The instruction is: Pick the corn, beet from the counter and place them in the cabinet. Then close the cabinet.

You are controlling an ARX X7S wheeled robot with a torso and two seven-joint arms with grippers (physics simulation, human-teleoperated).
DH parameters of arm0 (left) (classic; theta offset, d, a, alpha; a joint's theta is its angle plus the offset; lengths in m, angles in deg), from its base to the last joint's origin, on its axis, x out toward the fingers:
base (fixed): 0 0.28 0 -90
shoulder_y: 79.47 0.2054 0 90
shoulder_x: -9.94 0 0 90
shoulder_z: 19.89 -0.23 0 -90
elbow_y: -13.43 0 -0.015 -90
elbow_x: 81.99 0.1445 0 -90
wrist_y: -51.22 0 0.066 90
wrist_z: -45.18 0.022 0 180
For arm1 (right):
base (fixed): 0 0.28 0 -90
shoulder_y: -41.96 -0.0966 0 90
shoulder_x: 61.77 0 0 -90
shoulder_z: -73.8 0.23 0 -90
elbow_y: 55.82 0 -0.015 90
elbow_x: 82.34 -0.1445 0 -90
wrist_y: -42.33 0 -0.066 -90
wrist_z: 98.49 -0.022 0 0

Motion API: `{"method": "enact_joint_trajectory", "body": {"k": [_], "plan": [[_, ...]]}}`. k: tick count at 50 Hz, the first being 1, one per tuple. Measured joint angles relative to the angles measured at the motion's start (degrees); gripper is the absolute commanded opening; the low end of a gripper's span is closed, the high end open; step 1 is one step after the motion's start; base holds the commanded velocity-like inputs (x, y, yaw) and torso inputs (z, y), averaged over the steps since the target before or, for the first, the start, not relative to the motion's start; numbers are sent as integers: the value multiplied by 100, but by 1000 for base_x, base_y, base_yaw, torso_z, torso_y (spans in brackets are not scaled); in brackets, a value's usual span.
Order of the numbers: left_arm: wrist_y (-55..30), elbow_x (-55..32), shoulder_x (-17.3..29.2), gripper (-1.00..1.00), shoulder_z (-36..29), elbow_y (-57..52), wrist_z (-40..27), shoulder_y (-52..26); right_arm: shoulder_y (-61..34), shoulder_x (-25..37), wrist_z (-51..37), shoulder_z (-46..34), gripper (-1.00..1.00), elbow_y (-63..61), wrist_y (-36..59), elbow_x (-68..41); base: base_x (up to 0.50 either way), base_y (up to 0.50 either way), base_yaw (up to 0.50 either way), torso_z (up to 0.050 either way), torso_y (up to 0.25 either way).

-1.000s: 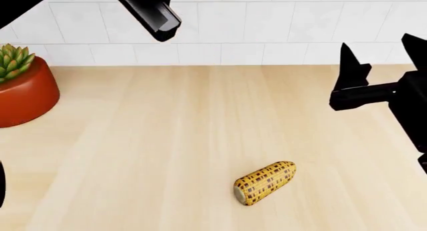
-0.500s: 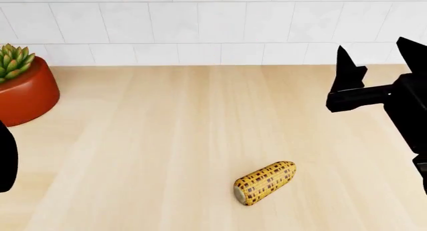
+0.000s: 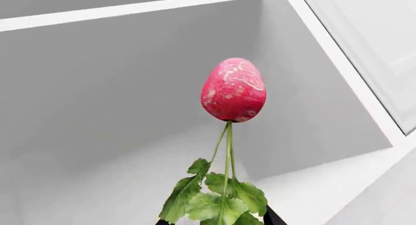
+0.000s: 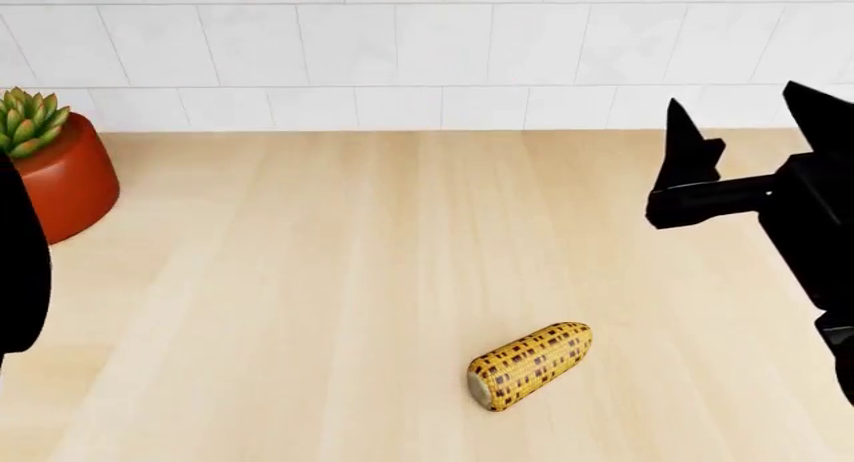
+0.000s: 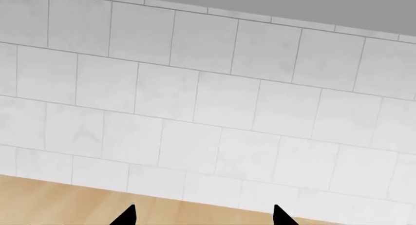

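My left gripper (image 3: 215, 223), mostly cut off, pinches the beet (image 3: 233, 90) by its leaves before the open cabinet (image 3: 130, 113). The corn (image 4: 530, 364) lies on the counter (image 4: 334, 282). Beyond, my right gripper (image 4: 754, 127) hangs spread, empty.

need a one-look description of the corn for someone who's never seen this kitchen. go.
Start at the light wood counter below the white tile wall. The red pot with the spiky green plant sits at its far left; the corn lies alone near the front, right of centre. It is a short stubby yellow cob on its side, speckled with dark brown kernels, grey cut end facing forward-left.
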Motion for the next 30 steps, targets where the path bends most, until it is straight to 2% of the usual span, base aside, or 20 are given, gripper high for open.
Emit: {"method": "enact_joint_trajectory", "body": {"k": [10,30], "plan": [[142,312,-32,-100,-326,944,101,-391,55,-18,35,-83,100,26,-70,89,0,0,0,0,0],[334,775,-276,-100,-1640,2929,1138,-1442,155,-37,44,-150,100,55,-192,192,0,0,0,0,0]]}}
